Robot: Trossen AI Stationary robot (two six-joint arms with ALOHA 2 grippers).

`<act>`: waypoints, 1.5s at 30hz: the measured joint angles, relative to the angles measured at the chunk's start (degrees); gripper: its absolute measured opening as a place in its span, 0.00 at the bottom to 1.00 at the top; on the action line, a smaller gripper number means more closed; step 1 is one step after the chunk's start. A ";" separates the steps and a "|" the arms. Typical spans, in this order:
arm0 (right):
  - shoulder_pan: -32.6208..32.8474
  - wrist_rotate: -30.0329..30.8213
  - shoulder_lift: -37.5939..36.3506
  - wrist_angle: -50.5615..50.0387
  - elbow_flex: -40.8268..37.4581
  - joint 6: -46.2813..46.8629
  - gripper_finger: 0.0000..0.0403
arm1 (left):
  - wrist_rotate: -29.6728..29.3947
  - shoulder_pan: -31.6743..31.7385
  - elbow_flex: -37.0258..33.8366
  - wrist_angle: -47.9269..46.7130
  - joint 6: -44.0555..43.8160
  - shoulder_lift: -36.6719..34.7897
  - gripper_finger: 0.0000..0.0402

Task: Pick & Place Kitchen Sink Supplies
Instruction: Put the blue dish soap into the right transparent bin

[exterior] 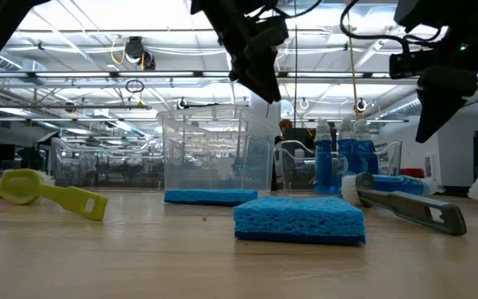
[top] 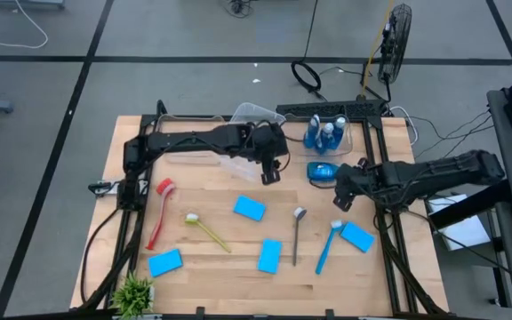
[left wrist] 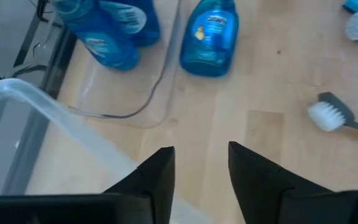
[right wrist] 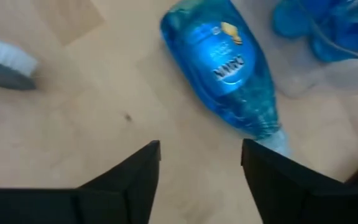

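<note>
The right gripper [top: 338,201] is held above the wooden table [top: 220,253] with its two fingers [right wrist: 132,180] parted and nothing between them; just beyond them a blue bottle [right wrist: 232,78] is seen lying on its side on the bare wood, apart from the fingers. In the high view that fallen bottle [top: 322,171] is placed just outside the clear bin [top: 356,133] at the far edge, in which three more blue bottles [top: 325,135] are stood upright. The left gripper [top: 269,173] is raised over the middle of the far side, beside a second clear bin [top: 254,114] that is tilted; its fingers [left wrist: 160,177] are also spread and empty, and the rim of that tilted bin [left wrist: 55,118] is seen close beside them.

Across the near half of the table the remaining supplies are laid out; a red brush [top: 160,213] is set near the left edge; a yellow brush [top: 206,231] lies beside it; a grey brush [top: 298,234] is laid near the middle; a blue brush [top: 327,244] lies to its right. Four blue sponges are spread flat: one [top: 250,208] near the centre, one [top: 270,255] nearer the front, one [top: 165,262] at the front left and one [top: 357,236] at the right, touching the blue brush's head. A small green plant [top: 133,293] is stood at the front left corner.
</note>
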 joint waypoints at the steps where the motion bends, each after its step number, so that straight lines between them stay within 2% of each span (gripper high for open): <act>1: -0.98 0.00 0.00 -0.22 0.00 -0.79 0.57 | 0.12 0.42 0.00 0.00 0.33 0.00 0.39; 8: -8.46 -0.22 0.94 -2.29 -0.02 -3.87 0.65 | 0.70 3.52 0.00 0.00 2.53 0.02 0.46; 10: -10.40 -2.05 1.71 -2.28 -0.04 -5.50 0.66 | 1.58 4.40 0.00 0.02 3.05 0.02 0.47; 13: -12.67 -4.30 3.24 -2.15 -0.07 -8.58 0.67 | 3.39 5.90 0.00 0.07 3.13 0.02 0.49; 18: -15.59 -4.50 5.37 -2.07 -0.07 -14.06 0.67 | 6.15 8.13 0.00 0.07 3.16 0.02 0.51; 22: -17.64 -4.59 6.42 -1.97 -0.07 -14.95 0.67 | 8.39 9.10 0.00 0.09 3.74 0.02 0.50; 26: -19.49 -9.14 7.34 -1.93 -0.07 -17.25 0.67 | 9.68 9.75 -0.11 0.16 5.14 -0.71 0.49; 37: -23.63 -10.38 11.42 -1.97 -0.07 -18.45 0.67 | 9.54 12.83 -0.07 1.56 8.86 -7.59 0.55; 45: -26.93 -10.16 12.67 -1.88 -0.07 -18.44 0.67 | 10.00 13.28 -0.07 3.96 10.34 -12.54 0.52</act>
